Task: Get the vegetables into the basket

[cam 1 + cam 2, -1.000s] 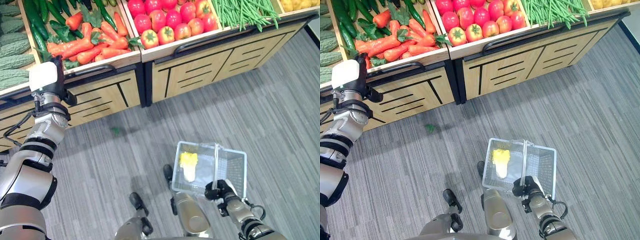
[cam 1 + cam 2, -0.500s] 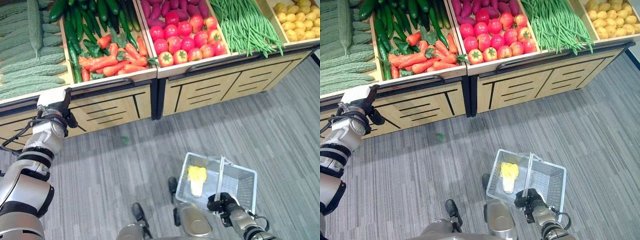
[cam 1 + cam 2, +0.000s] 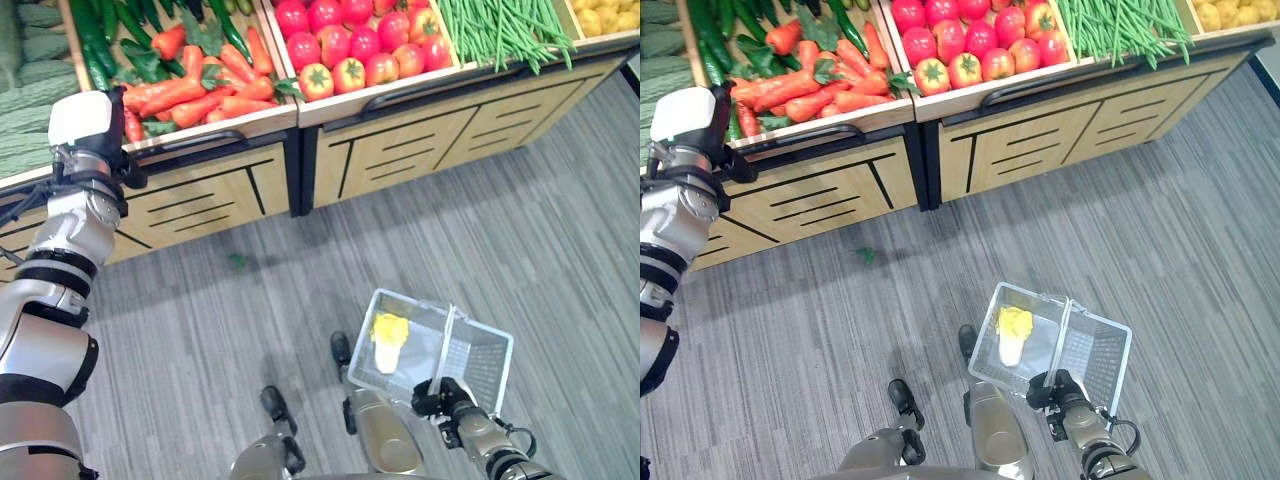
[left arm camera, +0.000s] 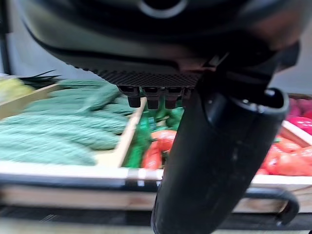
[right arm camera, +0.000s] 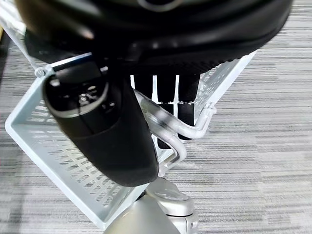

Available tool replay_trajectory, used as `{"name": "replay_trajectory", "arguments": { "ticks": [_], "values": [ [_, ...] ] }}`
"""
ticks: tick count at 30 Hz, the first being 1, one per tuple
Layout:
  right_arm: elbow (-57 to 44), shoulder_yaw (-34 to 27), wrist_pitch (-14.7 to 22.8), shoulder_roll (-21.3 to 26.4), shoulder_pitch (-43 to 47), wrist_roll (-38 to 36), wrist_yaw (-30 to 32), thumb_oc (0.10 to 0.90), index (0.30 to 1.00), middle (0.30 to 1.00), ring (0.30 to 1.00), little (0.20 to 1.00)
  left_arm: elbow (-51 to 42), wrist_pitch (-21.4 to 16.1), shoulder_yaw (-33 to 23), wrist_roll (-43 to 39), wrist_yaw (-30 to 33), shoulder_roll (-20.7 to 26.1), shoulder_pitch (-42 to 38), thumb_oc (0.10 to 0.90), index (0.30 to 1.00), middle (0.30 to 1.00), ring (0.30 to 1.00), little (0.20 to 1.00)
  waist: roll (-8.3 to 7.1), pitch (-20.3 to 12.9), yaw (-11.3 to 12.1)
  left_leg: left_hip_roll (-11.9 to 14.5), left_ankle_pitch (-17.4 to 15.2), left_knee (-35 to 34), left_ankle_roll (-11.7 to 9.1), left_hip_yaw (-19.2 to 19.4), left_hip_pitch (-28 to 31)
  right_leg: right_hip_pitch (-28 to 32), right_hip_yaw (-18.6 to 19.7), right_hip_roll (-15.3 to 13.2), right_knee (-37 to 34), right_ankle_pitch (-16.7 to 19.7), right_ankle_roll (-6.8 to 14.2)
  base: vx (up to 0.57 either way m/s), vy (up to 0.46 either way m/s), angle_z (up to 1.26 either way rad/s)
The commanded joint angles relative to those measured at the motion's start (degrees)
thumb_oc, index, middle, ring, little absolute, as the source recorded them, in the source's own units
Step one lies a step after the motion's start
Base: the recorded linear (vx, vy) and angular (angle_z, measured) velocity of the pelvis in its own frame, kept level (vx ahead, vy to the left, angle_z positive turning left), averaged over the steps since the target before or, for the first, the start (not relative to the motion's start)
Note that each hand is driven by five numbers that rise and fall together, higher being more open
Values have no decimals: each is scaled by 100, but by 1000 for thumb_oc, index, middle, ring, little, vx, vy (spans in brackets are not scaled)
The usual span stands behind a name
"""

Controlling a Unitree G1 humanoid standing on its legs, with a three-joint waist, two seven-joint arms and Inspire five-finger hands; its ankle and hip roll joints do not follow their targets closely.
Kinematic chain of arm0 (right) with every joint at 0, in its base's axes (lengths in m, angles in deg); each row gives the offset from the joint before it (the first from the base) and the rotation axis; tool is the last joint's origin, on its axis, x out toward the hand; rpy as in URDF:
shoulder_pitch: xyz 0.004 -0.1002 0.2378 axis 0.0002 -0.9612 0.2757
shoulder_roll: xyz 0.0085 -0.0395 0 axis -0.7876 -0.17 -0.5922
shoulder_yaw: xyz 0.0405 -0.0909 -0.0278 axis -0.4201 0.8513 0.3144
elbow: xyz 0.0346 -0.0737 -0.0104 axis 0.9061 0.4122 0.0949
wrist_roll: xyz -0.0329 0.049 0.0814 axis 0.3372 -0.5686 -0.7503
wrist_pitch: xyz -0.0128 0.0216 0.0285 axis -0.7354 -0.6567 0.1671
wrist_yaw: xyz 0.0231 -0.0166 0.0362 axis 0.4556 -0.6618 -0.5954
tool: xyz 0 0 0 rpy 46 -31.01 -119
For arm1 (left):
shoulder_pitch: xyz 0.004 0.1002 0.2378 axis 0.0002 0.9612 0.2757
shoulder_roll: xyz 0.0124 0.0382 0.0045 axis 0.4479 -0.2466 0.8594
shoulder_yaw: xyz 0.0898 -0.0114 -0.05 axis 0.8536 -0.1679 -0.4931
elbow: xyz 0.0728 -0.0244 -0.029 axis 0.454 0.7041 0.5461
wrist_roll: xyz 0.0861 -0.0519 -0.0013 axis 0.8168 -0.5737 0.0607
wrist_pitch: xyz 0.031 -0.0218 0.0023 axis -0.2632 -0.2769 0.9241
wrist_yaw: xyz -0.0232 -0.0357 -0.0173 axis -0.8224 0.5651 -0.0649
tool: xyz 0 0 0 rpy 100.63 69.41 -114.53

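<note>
Wooden produce bins (image 3: 250,118) line twelve o'clock. Since half a second ago, the left hand (image 3: 88,135) (fingers straight, empty) has been raised to the orange carrots (image 3: 195,92); the right hand (image 3: 1050,392) stays clamped on the pale wire basket (image 3: 1095,345) holding one yellow-leaved cabbage (image 3: 1013,328).

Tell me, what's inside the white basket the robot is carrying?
One yellow-and-white vegetable lies inside the basket, near its left end. The rest looks bare, though the handle and right hand cover a small part.

Basket (image 3: 490,352) held above floor (image 3: 560,220) front-right, cabbage (image 3: 387,338) in its left half; behind, stand (image 3: 400,150) bins left to right: bitter gourds (image 3: 25,100), cucumbers (image 3: 95,45), carrots (image 3: 190,90), tomatoes (image 3: 345,45), green beans (image 3: 495,25).
</note>
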Motion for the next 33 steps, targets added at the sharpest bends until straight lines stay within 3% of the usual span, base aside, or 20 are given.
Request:
{"name": "replay_trajectory", "arguments": {
  "ticks": [1, 9, 11, 16, 21, 33],
  "values": [
    [272, 573, -159, 279, -384, 3, -70, 400, 300, 300, 300, 300, -69, -79, -29, -84, 709, 792, -902, 900, 1000, 1000, 1000, 1000, 115, -146, 42, 160, 88, 581, -78, -406, -636, 347, -102, -427, 81, -254, 798, 71, 66, -39],
    [162, 776, -94, 230, -329, -41, -92, 400, 300, 300, 300, 300, 335, -109, 563, -312, 978, 1000, -1988, 900, 1000, 1000, 1000, 1000, 109, -144, -34, 179, 145, 538, -85, -184, -941, -86, 11, -372, 69, -82, 847, 11, 33, -15],
    [168, 814, -90, 201, -324, -48, -77, 400, 300, 300, 300, 300, 406, -90, 610, -378, 1038, 1037, -2088, 900, 1000, 1000, 1000, 1000, 161, -171, -16, 200, -45, 508, -113, -232, -922, -106, 28, -354, 44, -169, 907, 99, 70, -9],
    [118, 816, -77, 200, -326, -138, -80, 400, 300, 300, 300, 300, 745, -69, 775, -450, 969, 1060, -2337, 900, 1000, 1000, 1000, 1000, 147, -134, -51, 214, -52, 559, -111, -136, -1085, -314, 50, -368, 48, -107, 931, 9, 26, -10],
    [-8, 819, 0, 208, -260, -361, -64, 400, 300, 300, 300, 300, 1143, -72, 977, -473, 874, 1037, -2556, 900, 1000, 1000, 1000, 1000, 22, -27, -147, 282, -199, 932, -88, -27, -1537, -693, 127, -381, 67, 88, 973, -50, 8, 0],
    [-218, 753, 105, 216, -317, -667, -65, 400, 300, 300, 300, 300, 1466, -49, 1132, -546, 774, 902, -2747, 900, 1000, 1000, 1000, 1000, 13, 14, -273, 288, -297, 1193, -26, -134, -2180, -1154, 87, -431, 108, 212, 983, -12, 8, 3]
  ]
}}
